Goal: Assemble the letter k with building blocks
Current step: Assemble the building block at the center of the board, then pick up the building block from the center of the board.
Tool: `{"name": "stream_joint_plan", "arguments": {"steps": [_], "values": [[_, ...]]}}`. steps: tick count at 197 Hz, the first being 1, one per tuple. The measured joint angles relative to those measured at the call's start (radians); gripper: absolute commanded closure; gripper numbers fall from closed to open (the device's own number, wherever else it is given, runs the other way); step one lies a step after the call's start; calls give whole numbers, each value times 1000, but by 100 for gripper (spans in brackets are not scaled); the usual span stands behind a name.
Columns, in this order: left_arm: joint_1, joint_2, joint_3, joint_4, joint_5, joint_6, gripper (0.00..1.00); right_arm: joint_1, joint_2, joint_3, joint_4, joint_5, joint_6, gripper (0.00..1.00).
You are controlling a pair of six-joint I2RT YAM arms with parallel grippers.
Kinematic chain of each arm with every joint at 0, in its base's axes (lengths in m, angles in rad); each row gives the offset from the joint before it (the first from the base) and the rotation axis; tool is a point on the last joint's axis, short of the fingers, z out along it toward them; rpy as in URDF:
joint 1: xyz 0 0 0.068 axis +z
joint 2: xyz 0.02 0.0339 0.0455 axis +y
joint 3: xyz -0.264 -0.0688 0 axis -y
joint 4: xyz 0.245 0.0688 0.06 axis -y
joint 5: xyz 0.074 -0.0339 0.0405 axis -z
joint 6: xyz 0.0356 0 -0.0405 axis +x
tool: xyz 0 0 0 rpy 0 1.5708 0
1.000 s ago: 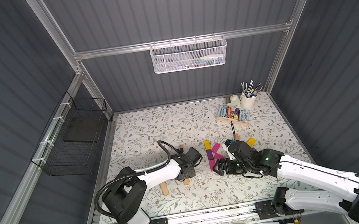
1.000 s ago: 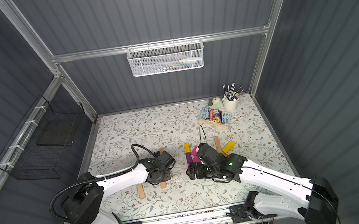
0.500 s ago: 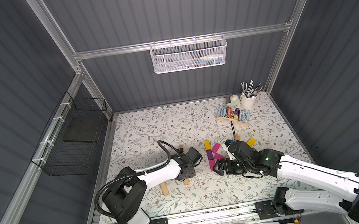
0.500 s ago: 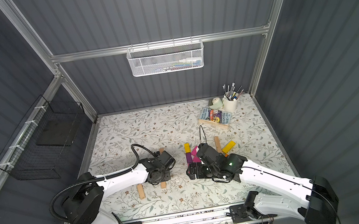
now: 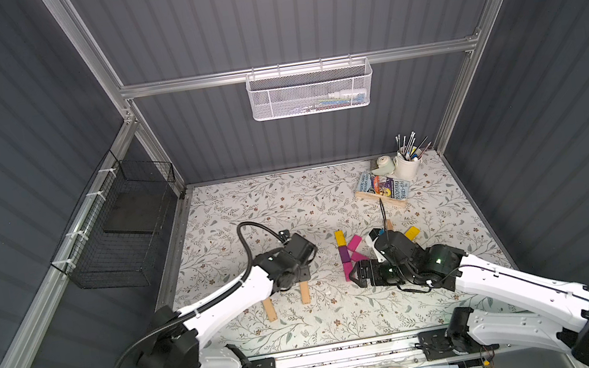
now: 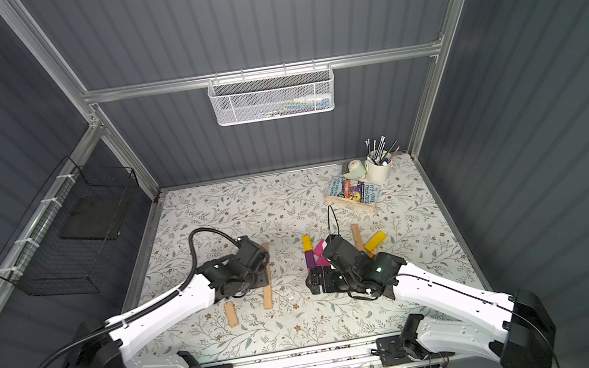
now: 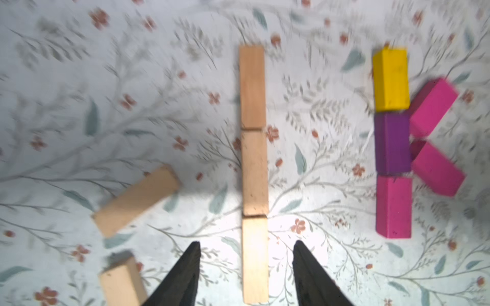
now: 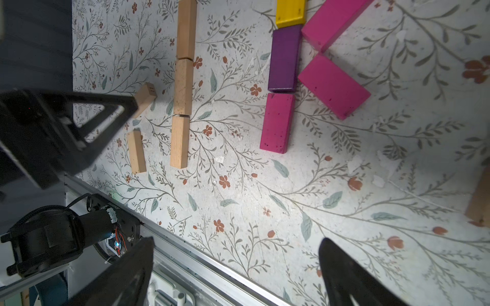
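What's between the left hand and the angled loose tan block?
Nothing visible. The left hand straddles one end of the tan row, open; the angled tan block lies beside it across bare mat.

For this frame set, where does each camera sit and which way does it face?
Top views: high above the front edge, looking down and back over the table; left arm and right arm show.
Left wrist: on the left arm, looking down along the tan column; left gripper open astride its end block.
Right wrist: low over the table, facing the left arm's side; right gripper open, empty.
Shared: all show the coloured K; both wrist views, the tan column.
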Motion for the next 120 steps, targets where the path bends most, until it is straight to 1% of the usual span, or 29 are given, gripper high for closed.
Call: {"name": "stream_joint_plan", "arguments": {"steps": [6, 15, 22, 32, 42, 62, 86, 120], "values": [[36, -33, -4, -2, 8, 51, 33, 0, 0, 1, 0, 2, -3, 2], [94, -73, -5, -7, 12, 122, 33, 0, 0, 2, 0, 5, -10, 2], [128, -95, -5, -10, 11, 181, 36, 0, 0, 2, 0, 6, -13, 2], [163, -109, -5, -14, 13, 262, 38, 0, -2, 2, 1, 6, -17, 2], [203, -107, -5, -17, 37, 345, 36, 0, -5, 2, 2, 6, -21, 2], [246, -51, 17, -39, 65, 495, 37, 0, -13, 3, 10, 6, -35, 2], [282, 73, 70, -86, 101, 674, 36, 0, -19, 4, 10, 12, -53, 1], [306, 170, 74, -129, 187, 868, 35, 0, -45, 5, 10, 25, -87, 1]]}}
